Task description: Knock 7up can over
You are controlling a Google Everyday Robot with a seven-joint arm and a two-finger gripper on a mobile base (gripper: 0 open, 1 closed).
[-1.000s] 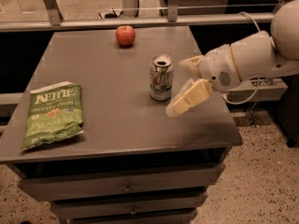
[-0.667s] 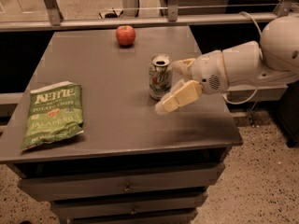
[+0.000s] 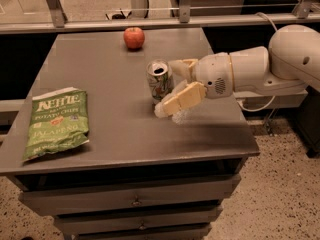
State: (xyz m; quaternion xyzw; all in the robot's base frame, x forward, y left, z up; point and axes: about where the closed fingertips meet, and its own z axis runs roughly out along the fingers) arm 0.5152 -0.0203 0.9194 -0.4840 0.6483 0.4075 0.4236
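claw [image 3: 169,88] spread wide, holding nothing, at 3 o'clock of 7up can [image 3: 159,80] | can upright mid-counter [image 3: 115,134], lower right hidden behind near finger [image 3: 180,99]; contact unclear | apple [image 3: 134,37] at 12 o'clock of can | chip bag [image 3: 56,121] at 8 o'clock | arm [image 3: 260,69] cut off at right edge

Office or lab – grey drawer cabinet [image 3: 135,200], speckled floor [image 3: 282,199], metal railing [image 3: 90,23] – pincer [image 3: 167,87] beside 7up can [image 3: 159,81]
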